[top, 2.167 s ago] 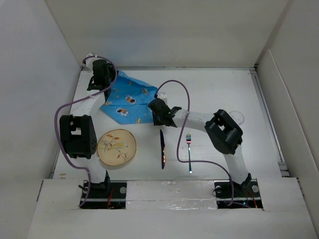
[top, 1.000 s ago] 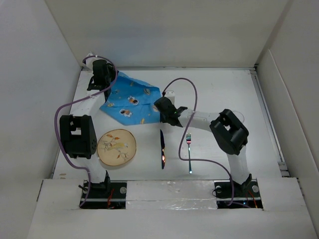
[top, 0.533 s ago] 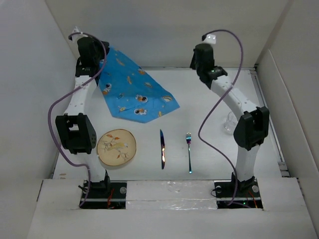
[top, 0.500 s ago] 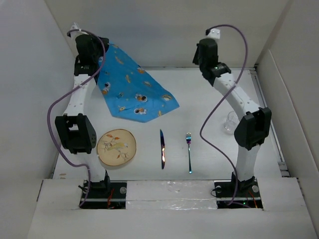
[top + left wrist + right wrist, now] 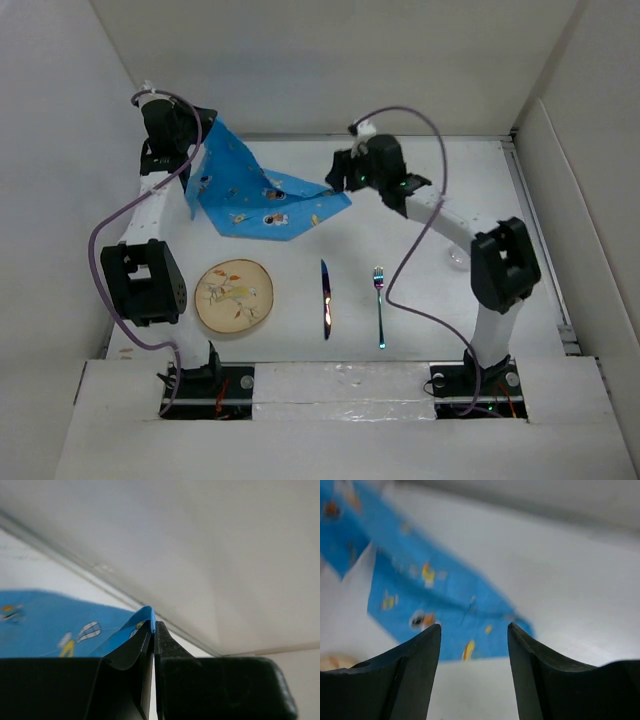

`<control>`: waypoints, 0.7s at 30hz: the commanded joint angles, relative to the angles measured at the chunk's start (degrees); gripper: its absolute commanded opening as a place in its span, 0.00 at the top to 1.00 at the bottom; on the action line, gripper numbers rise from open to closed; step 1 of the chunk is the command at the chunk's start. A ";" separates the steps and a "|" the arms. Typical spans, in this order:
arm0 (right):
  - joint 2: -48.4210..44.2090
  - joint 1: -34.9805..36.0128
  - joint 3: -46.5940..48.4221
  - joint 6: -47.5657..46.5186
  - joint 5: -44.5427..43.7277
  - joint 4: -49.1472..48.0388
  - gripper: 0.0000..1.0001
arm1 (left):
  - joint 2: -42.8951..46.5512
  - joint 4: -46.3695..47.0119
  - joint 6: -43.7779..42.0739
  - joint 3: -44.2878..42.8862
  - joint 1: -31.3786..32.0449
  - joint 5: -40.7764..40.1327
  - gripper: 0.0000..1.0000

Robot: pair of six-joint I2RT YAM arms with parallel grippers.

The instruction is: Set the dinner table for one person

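Over at the far left, the left pincer (image 5: pixel 153 627) is pressed tight on one corner of the blue cartoon-printed cloth placemat (image 5: pixel 262 200). Its two black fingers meet with only the thin blue edge between them. That corner is held up off the surface, close to the upright white panel. From there the cloth slopes down and to the right, and the rest of it lies creased.

Everything sits on the large matte white rectangular desk (image 5: pixel 430 320), which fills the whole floor of the enclosure beneath both arms.

On the near side of the left pincer, towards the arm bases, a round tan plate with a pale printed pattern (image 5: pixel 235 296) lies flat, well apart from the cloth.

Further right, the right pincer (image 5: pixel 474 630) hangs over the right-hand tip of the placemat with its fingers spread wide. Blue cloth and bare white surface show through the gap. Its fingertips do not touch the fabric.

Nearer the bases than this pincer, a slim iridescent knife (image 5: pixel 326 300) lies lengthwise. Just to its right lies a matching iridescent fork (image 5: pixel 380 305). The two are parallel and not touching, and both are clear of the placemat.
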State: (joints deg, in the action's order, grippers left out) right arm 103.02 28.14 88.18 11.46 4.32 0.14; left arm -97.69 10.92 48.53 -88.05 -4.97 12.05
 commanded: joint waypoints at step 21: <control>21.42 -2.74 -0.56 -1.71 10.27 -0.41 0.38 | 6.72 1.12 -5.47 6.31 -3.38 -3.35 1.00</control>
State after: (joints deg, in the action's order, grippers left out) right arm 122.93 25.56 84.73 9.30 13.98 -1.78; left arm -94.21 10.39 44.31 -80.31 -8.34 9.45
